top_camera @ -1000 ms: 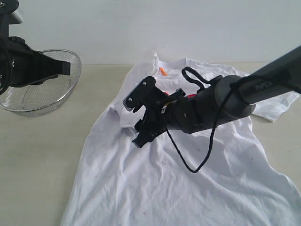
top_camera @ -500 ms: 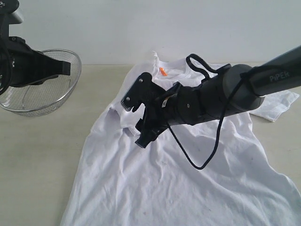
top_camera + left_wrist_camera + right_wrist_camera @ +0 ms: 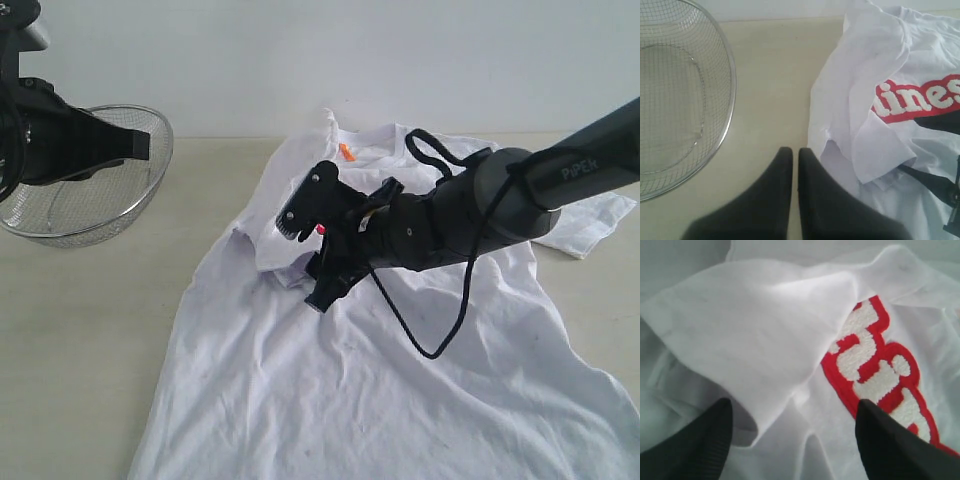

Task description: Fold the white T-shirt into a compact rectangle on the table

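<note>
Exterior view, table (image 3: 80, 340): pale wood-grain top under everything.
White T-shirt (image 3: 350, 390): spread across the table's middle and right, collar at the far edge, one sleeve folded onto the chest.
Wire basket (image 3: 90, 205): on the table left of the shirt, apart from it.
Right gripper (image 3: 310, 250): fingers spread wide low over the folded sleeve (image 3: 755, 340), whose corner lies between them beside the red lettering (image 3: 875, 375); nothing pinched.
Left gripper (image 3: 795, 162): fingers pressed together, empty, held high near the basket, clear of the cloth.

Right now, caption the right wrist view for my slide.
Open right gripper poised over a folded-in sleeve of the white T-shirt.
</note>
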{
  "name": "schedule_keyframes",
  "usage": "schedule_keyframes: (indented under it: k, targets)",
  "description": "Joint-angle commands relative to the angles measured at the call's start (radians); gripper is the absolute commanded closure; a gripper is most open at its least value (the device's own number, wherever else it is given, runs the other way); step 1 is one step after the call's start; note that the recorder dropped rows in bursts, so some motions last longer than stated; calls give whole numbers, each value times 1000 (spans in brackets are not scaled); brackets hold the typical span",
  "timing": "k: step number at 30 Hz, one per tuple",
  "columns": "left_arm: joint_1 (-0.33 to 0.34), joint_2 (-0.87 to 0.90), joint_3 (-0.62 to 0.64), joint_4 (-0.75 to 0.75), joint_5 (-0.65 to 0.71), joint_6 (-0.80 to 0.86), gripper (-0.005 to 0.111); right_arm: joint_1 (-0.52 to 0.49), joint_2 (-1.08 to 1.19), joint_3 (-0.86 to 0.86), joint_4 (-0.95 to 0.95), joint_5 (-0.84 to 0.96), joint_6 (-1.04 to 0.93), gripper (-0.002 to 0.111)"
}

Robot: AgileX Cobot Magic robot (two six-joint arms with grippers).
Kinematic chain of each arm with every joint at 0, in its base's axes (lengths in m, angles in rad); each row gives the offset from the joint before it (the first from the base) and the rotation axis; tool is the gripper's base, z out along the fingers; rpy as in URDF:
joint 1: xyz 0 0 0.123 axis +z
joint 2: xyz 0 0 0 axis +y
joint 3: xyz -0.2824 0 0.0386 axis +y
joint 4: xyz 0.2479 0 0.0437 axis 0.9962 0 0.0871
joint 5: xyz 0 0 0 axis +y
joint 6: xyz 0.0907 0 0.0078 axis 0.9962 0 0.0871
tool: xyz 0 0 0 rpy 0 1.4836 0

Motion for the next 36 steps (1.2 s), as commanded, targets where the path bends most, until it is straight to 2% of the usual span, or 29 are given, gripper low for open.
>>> schedule_keyframes:
  k: [1,3,6,9,14,15,21,28,31,36]
  targets:
    - [1,-7,6,-9,-16,3,102,-6,-3,-2,-2,-48,7,45]
    - [1,-7,6,-11,-17,3,102,-6,5,-2,-2,-70,9,46]
    - [1,-7,6,-11,-17,3,102,-4,26,-2,-2,-104,28,53]
    - [1,-7,6,-11,-9,3,102,0,38,-2,-2,-116,36,69]
    - [1,-7,6,-11,11,3,102,8,38,-2,-2,-133,36,105]
    - [1,-7,6,-11,11,3,102,11,36,-2,-2,-131,39,108]
    - [1,-10,6,-11,15,3,102,43,-3,-2,-2,-92,80,108]
    - [1,-26,6,-9,18,3,102,124,-48,-12,-2,-90,131,108]
    - [1,-61,6,0,20,3,102,169,-48,-86,-2,-74,241,108]
    - [1,-118,6,0,47,3,102,181,-20,-258,-2,-26,363,108]
